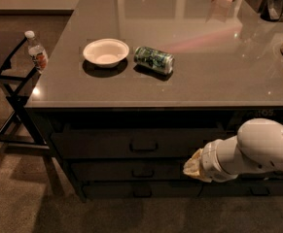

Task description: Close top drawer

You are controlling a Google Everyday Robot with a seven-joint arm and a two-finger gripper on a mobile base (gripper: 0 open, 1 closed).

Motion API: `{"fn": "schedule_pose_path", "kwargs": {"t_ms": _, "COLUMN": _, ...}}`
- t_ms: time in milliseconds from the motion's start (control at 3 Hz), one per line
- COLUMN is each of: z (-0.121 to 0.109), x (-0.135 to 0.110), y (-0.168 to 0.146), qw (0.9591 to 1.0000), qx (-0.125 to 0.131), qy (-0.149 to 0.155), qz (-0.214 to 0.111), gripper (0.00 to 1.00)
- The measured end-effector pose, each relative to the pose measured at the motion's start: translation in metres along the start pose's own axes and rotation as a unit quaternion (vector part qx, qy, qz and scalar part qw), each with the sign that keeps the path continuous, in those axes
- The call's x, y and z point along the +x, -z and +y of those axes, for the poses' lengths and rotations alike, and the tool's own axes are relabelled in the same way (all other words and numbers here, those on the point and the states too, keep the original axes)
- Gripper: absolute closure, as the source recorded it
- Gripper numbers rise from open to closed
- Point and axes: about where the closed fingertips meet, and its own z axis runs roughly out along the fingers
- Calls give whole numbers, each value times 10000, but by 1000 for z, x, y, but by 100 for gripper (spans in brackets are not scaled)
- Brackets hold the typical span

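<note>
The top drawer (131, 142) is a wide dark grey front under the counter edge, with a small bar handle (143, 145) at its middle. It sits pushed in, flush with the cabinet face. My gripper (193, 166) is at the end of the white arm (257, 152), low at the right, against the drawer fronts just below and right of the top drawer's handle. Its yellowish fingertips point left toward the cabinet.
On the grey counter (219, 67) lie a white bowl (106, 51) and a green can (153, 59) on its side. Two more dark drawer fronts (131, 171) sit below. A water bottle (36, 51) stands on a black folding stand at the left.
</note>
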Motion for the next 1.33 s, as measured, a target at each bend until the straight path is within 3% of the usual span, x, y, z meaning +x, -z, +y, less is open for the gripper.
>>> {"fn": "schedule_pose_path", "kwargs": {"t_ms": 667, "z": 11, "x": -4, "y": 2, "qw": 9999, "qx": -38, "qy": 109, "qz": 52, "gripper": 19}}
{"fn": "schedule_pose_path", "kwargs": {"t_ms": 1000, "z": 1, "x": -22, "y": -17, "qw": 9993, "qx": -24, "qy": 361, "qz": 84, "gripper": 0}}
{"fn": "schedule_pose_path", "kwargs": {"t_ms": 1333, "z": -16, "x": -34, "y": -47, "qw": 9979, "qx": -8, "qy": 588, "qz": 276, "gripper": 0}}
